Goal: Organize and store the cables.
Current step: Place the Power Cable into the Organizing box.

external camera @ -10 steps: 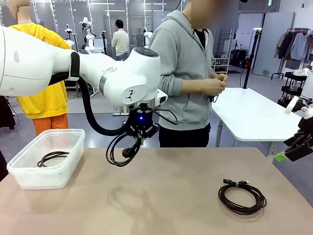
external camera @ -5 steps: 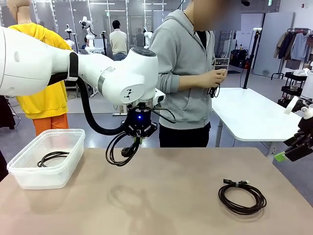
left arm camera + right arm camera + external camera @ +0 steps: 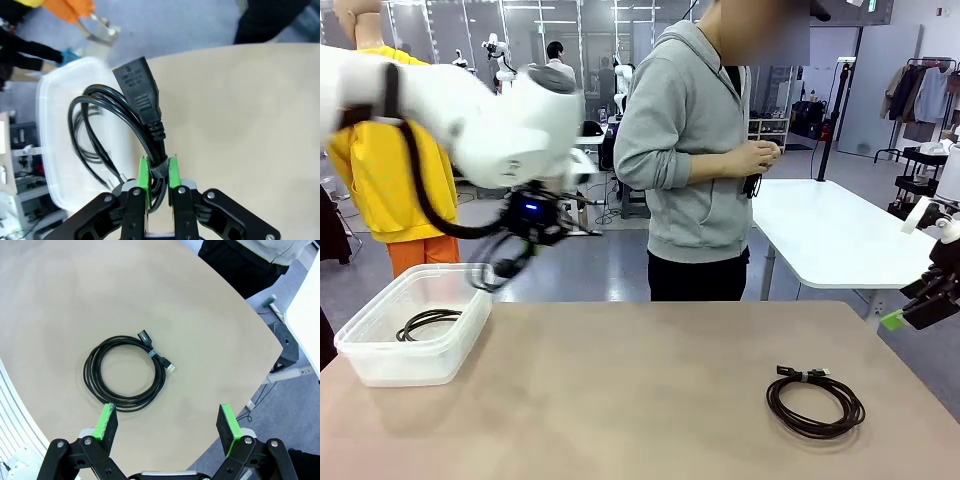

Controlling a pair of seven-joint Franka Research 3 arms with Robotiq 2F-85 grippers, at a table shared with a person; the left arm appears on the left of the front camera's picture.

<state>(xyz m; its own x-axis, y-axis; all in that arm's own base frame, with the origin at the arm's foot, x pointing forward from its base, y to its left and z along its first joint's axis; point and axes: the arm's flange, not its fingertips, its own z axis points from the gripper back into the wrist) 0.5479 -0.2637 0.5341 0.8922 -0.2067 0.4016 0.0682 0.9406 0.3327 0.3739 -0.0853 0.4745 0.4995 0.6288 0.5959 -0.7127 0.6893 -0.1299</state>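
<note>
**Fig.** A coiled power cable (image 3: 142, 100) is clamped at its tie between the left fingers (image 3: 143, 174) and hangs over the rim of the clear bin (image 3: 380, 318) at the left edge of the tabletop (image 3: 640, 400). One coil (image 3: 425, 322) is already stored there. The right fingers (image 3: 107, 422) are spread, with a tied coil (image 3: 125, 372) just beyond them.

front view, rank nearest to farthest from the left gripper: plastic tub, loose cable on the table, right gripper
From the left gripper, shut on a power cord:
1. Plastic tub, just below it at the left.
2. Loose cable, on the table toward the right.
3. Right gripper, open, past the table's right edge.
</note>
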